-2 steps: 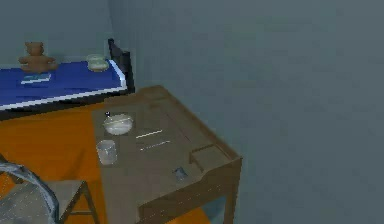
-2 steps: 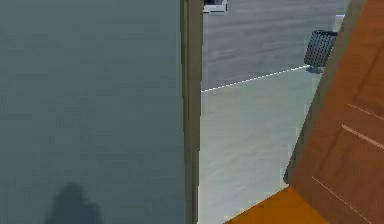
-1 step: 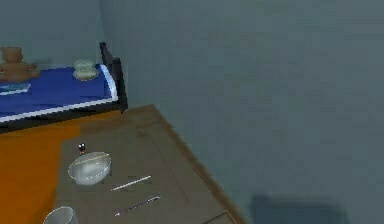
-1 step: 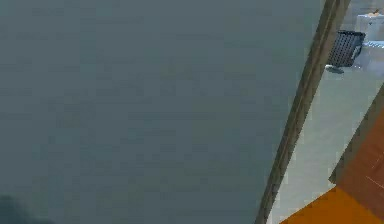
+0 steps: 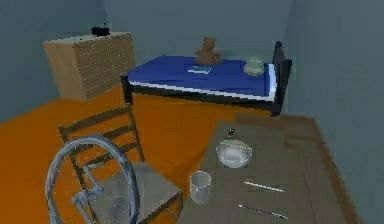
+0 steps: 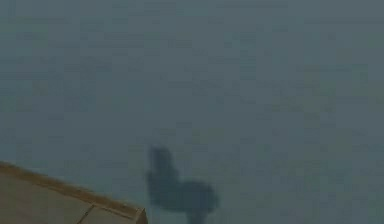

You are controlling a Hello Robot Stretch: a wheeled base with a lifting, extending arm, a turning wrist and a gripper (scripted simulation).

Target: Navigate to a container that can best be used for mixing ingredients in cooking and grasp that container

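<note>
A dresser (image 5: 88,63) stands against the far wall at the forward view's left. Nearer, a grey hoop (image 5: 90,185) and a wooden chair (image 5: 112,150) sit just beside the counter's (image 5: 300,150) left edge. Beyond them is a bed (image 5: 205,82) with a teddy bear (image 5: 207,52) on its blue cover.

On the counter, a cup (image 5: 201,186) stands at the left edge toward the near end. The bowl (image 5: 235,152), pale and round, sits farther along that edge, about midway up the counter; it looks like the mixing container the task wants. Two thin utensils (image 5: 263,186) lie to its right and nearer. In the arm side view a brown corner (image 6: 60,200), probably the counter, lies at the lower left against a bare wall.

The hand's state cannot be told from these pictures.

The step in hand seems to be the approach. It would go best if the robot drives ahead past the chair and hoop without clipping them, keeps the counter on the arm's side, and stops once the bowl lies squarely in the arm side view. The reach should avoid the cup.
</note>
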